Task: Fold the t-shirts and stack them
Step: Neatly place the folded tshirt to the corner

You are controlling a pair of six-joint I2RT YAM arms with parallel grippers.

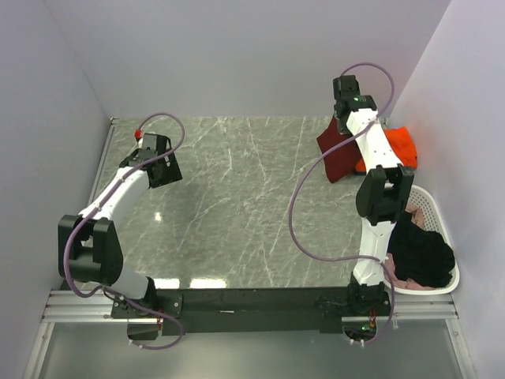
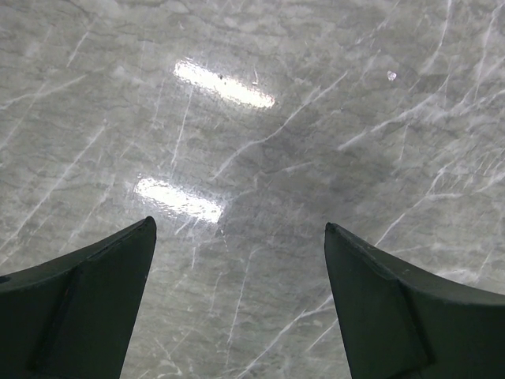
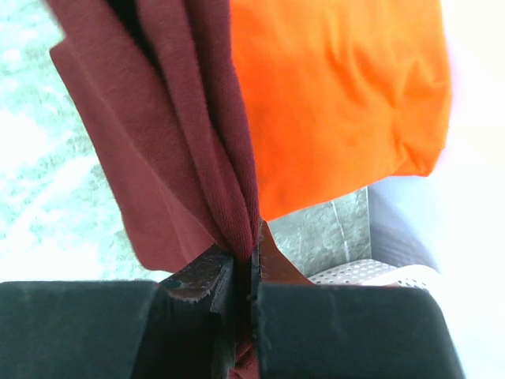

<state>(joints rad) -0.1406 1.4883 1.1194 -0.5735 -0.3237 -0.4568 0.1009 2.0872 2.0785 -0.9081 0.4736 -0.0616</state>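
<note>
Marble table (image 1: 237, 205) is covered at upper right by the maroon t-shirt (image 3: 181, 134) beside the orange t-shirt (image 3: 339, 95). The black t-shirt (image 1: 422, 254) is kept in the white basket (image 1: 439, 215) at lower right. The maroon t-shirt is pinched by the right gripper (image 3: 251, 272); nothing is held by the wide-spread left gripper (image 2: 239, 225).

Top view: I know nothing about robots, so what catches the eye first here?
First comes the bright orange t-shirt at the far right of the marble table, beside a dark maroon t-shirt that the right gripper pinches shut. Near right, a white basket holds a black t-shirt; the left gripper hangs open over bare marble.
</note>
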